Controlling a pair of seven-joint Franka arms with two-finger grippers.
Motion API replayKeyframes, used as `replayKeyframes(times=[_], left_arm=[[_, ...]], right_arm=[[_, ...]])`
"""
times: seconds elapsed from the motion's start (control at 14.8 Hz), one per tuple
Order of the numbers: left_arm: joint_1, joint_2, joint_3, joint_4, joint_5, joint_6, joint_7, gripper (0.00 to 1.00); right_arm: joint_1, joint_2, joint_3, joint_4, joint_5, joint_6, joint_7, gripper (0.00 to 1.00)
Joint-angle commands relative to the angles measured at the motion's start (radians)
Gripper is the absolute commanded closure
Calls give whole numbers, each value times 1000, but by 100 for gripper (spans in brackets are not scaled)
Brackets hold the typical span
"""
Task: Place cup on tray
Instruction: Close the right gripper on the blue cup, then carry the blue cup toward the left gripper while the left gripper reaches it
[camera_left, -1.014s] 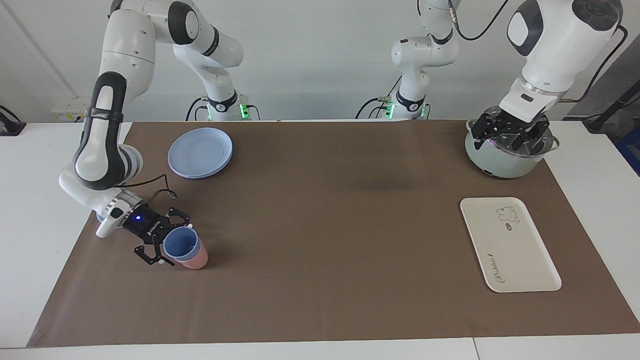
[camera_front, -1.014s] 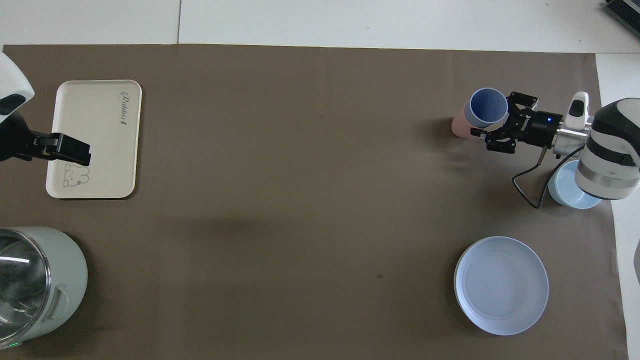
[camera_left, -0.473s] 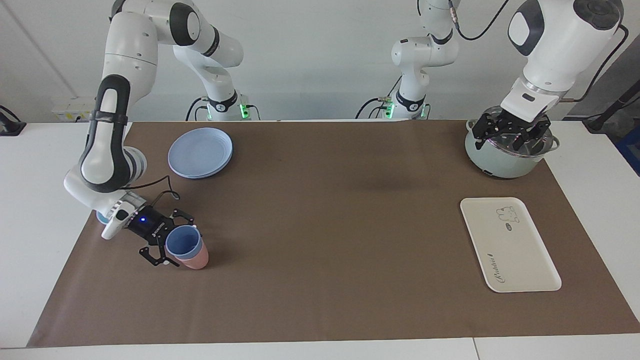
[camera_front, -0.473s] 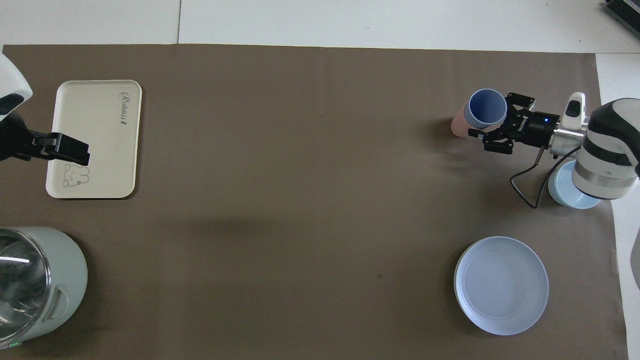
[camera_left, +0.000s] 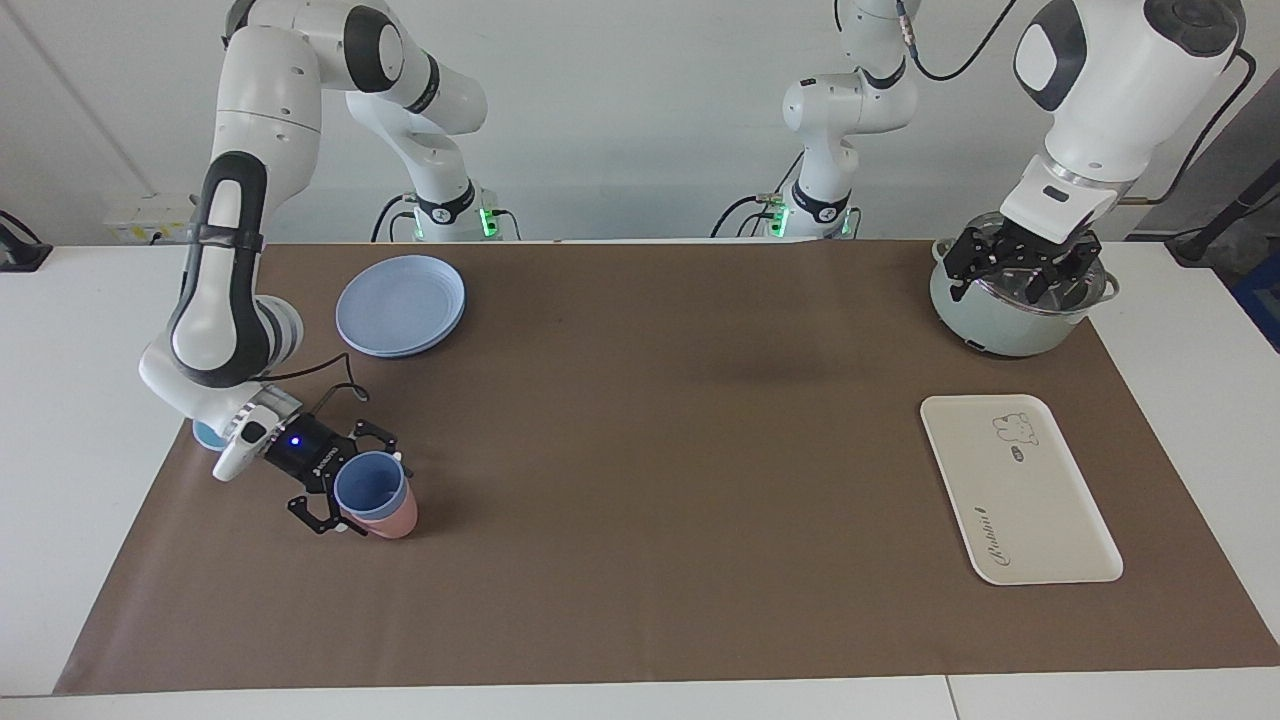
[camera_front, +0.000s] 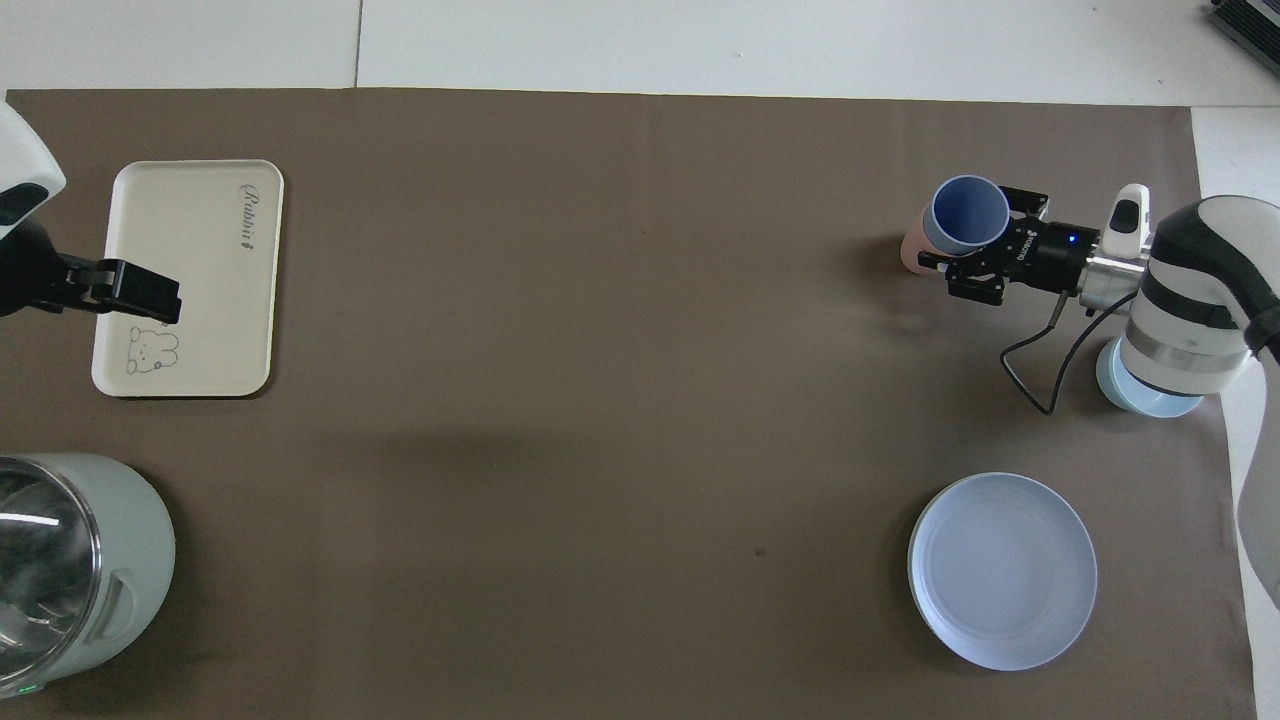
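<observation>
We had right gripper (camera_left: 345, 497) closing on cup (camera_left: 370, 485), nested in pink cup (camera_left: 392, 518) at right arm's end. Not lifted yet. Tray (camera_left: 1016, 486) bare, well apart. Carry and placement remained. Left gripper (camera_left: 1015, 268) waited spread over tray.

A brown mat (camera_left: 640, 480) covers the white table (camera_left: 60, 400).

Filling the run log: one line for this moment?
right claw: closing on periwinkle-blue plastic cup, nested in pink cup | left claw: open, over tray | cream rectangular tray: empty
</observation>
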Motion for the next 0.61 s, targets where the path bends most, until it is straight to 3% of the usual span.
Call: replayKeyframes(times=[0.0, 0.34, 0.41, 0.54], left_arm=[[-5, -28, 2, -37, 17, 41, 5, 0], [-5, -27, 2, -35, 17, 58, 0, 0], [-5, -25, 2, -35, 17, 58, 0, 0], [-7, -22, 2, -32, 17, 70, 3, 0]], right_arm=[[-3, 3, 3, -6, 34, 26, -39, 100], [20, -46, 3, 3, 8, 30, 99, 100], [43, -78, -2, 3, -25, 37, 172, 100], [75, -147, 3, 5, -210, 90, 382, 100]])
